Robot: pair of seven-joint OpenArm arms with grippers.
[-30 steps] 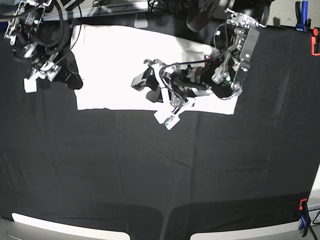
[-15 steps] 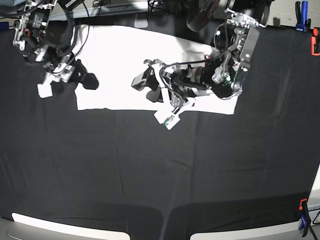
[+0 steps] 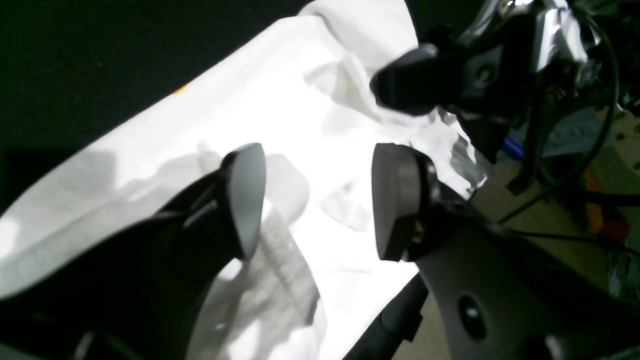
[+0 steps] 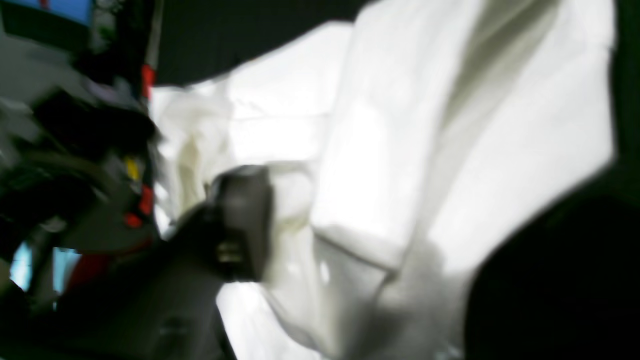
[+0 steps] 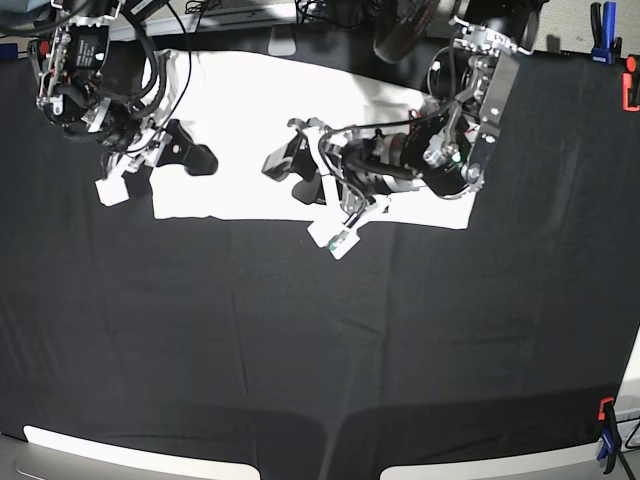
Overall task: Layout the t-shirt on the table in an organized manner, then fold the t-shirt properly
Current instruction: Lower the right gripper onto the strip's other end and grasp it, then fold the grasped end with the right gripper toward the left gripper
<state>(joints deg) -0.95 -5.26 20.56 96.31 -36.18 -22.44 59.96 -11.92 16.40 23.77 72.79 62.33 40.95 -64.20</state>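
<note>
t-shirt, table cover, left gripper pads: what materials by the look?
t-shirt: thin white woven or knit cloth, matte; it creases and folds softly.
table cover: black fabric, matte, faintly wrinkled.
left gripper pads: smooth grey, probably rubber or plastic; slight sheen.

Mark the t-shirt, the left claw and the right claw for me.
t-shirt [image 5: 250,110]: base view, flat white middle of the cloth.
left claw [image 3: 310,200]: left wrist view, gap between its spread fingertips.
right claw [image 5: 155,160]: base view, fingertips at the shirt's left edge.
</note>
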